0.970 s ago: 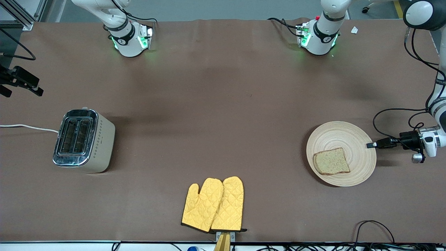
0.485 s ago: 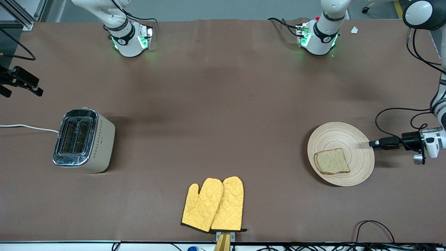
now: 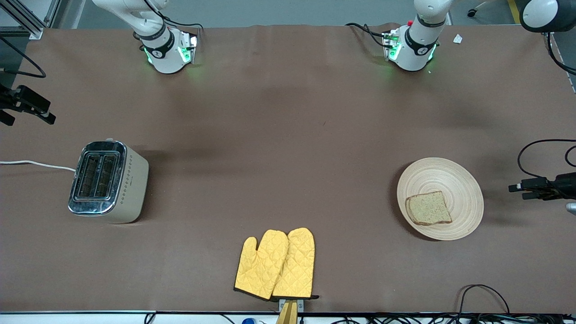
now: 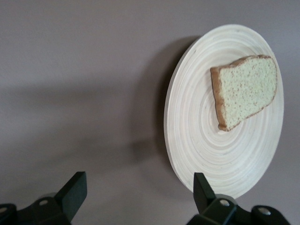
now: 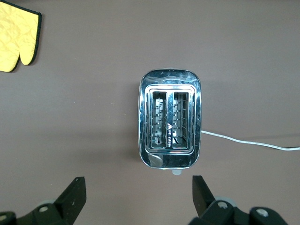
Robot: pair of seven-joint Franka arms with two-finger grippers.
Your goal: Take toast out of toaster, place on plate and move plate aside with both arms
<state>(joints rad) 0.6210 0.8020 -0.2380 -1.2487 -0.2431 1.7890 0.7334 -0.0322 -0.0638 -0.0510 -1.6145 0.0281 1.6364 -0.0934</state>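
The plate (image 3: pixel 463 180) before my left fingers (image 4: pixel 72 194) is pale wood, ringed with grain, matt. The toast (image 3: pixel 428 208) looks rough and speckled. My toaster (image 5: pixel 169 118) top is glossy chrome (mirror-bright), its sides (image 3: pixel 135 189) smooth cream. Quilted yellow cloth mitts (image 3: pixel 276 264) lie on the matt brown table cover (image 3: pixel 279 135).

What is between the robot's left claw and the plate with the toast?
Nothing visible. The left gripper, open, hangs clear of the plate toward the left arm's end; only bare table lies between. The toast lies on the plate.
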